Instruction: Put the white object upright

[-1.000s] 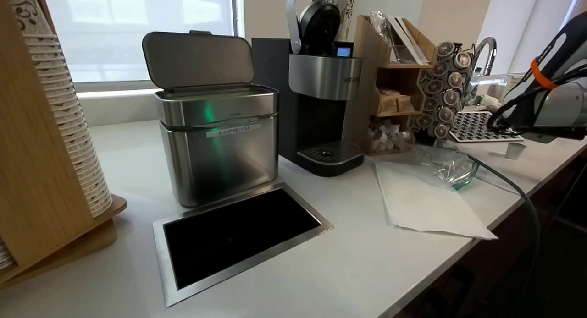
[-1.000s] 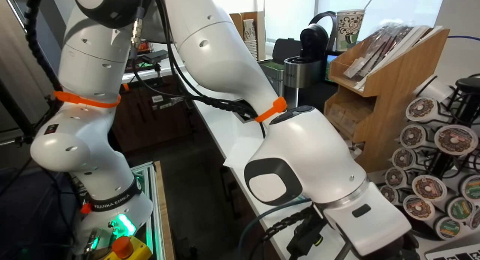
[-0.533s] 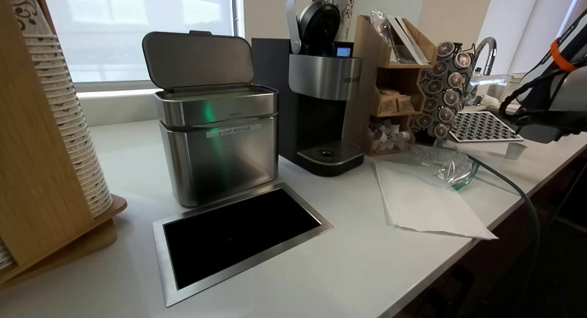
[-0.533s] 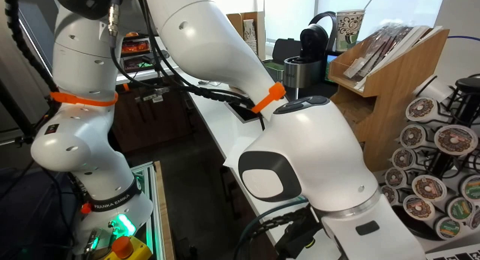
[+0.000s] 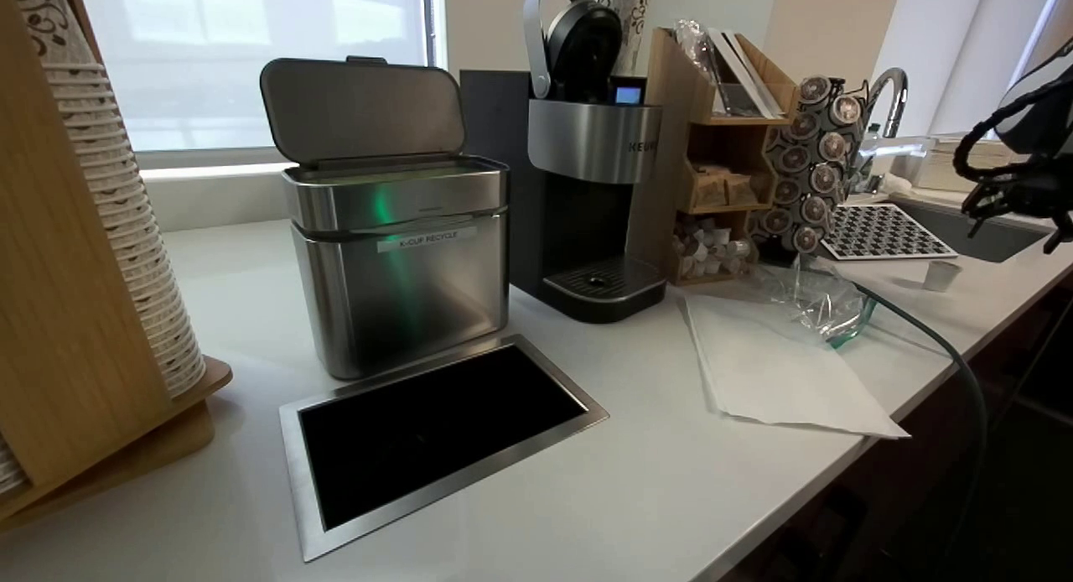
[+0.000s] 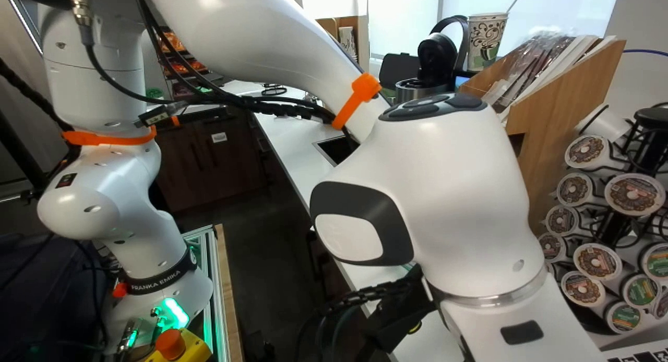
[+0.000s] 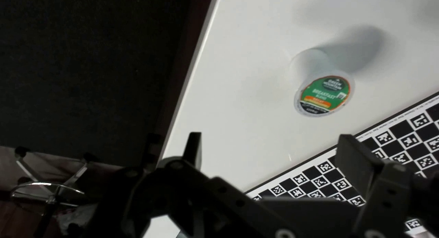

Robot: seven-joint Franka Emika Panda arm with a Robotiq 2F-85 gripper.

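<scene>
The white object is a small white coffee pod (image 7: 308,64) with a green "Breakfast Blend" lid, on the white counter in the wrist view. It also shows as a small pale cup (image 5: 940,276) in an exterior view. It stands upright, its lid facing up. My gripper (image 7: 271,135) is open with nothing between its fingers. In an exterior view the gripper (image 5: 1014,230) hangs above the counter, up and to the right of the pod. The gripper's fingers are out of view in an exterior view.
A black-and-white patterned board (image 7: 399,140) lies beside the pod. The counter edge (image 7: 195,63) runs along one side. A rack of coffee pods (image 6: 634,195), a wooden organizer (image 6: 558,101), clear plastic packaging (image 5: 817,301) and a cable (image 5: 930,330) are nearby. A sink (image 5: 981,234) lies behind.
The arm has swung and turned; its links shifted left and upward in an exterior view. The open gripper fingers now show at the right edge of an exterior view. The pod has not moved.
</scene>
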